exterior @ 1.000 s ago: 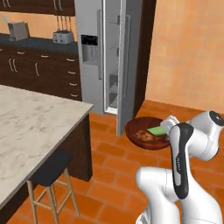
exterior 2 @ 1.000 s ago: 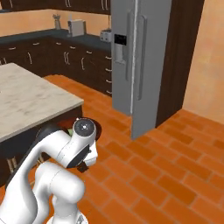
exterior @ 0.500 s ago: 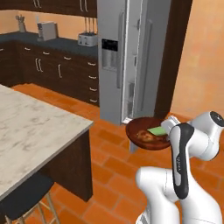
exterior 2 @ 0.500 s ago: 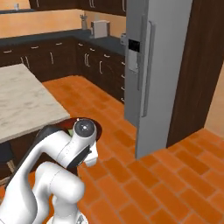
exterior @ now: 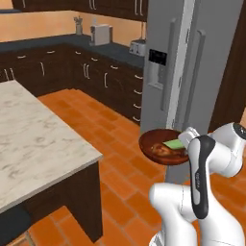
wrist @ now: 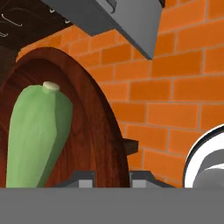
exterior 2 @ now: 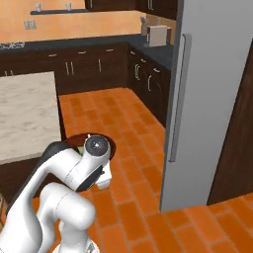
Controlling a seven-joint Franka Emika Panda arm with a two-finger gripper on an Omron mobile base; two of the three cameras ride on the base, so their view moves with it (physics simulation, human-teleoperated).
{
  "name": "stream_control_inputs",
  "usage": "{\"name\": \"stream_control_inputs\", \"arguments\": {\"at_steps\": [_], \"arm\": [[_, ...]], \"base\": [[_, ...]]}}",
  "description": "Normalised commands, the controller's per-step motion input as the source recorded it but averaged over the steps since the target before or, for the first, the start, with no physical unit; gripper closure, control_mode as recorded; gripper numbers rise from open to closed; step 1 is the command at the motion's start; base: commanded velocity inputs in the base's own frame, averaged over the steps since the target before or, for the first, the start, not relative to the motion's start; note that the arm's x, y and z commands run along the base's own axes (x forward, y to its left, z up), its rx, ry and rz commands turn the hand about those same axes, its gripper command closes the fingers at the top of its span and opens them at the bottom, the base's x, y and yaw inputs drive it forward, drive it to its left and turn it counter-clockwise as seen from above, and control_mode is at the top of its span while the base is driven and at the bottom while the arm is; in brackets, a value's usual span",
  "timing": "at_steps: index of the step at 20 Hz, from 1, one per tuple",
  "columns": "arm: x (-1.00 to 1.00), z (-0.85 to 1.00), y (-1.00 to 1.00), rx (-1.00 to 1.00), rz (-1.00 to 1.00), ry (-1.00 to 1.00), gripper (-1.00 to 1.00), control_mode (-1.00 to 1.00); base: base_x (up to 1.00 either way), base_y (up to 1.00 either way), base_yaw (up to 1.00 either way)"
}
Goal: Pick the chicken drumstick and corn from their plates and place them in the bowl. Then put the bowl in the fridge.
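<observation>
I am holding the dark reddish-brown wooden bowl level in front of the arm, above the floor. My gripper is shut on its right rim. In the hand view the rim passes between my two fingertips, gripper. The green-yellow corn lies inside the bowl, and it also shows from the left base as corn. Beside it lies the brown chicken drumstick. The tall grey fridge stands right behind the bowl, also seen as fridge. The plates are out of view.
A marble-topped island fills the left, with a dark stool under its corner. Dark cabinets run along the back wall with a toaster on the counter. Orange brick floor lies open between island and fridge.
The whole picture has shifted, so the base has moved: the fridge looms larger and nearer, the island has slid lower. The bowl stays gripped in the same pose.
</observation>
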Motion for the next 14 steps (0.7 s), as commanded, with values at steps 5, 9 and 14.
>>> {"name": "stream_control_inputs", "arguments": {"at_steps": [5, 9, 14], "arm": [[0.0, 0.0, 0.0, 0.0, 0.0, 0.0, 1.0, 1.0], [0.0, 0.0, 0.0, 0.0, 0.0, 0.0, 1.0, 1.0], [0.0, 0.0, 0.0, 0.0, 0.0, 0.0, 1.0, 1.0]], "base": [[0.74, -0.33, 0.44], [0.35, -0.06, 0.36], [0.27, -0.47, 0.18]]}}
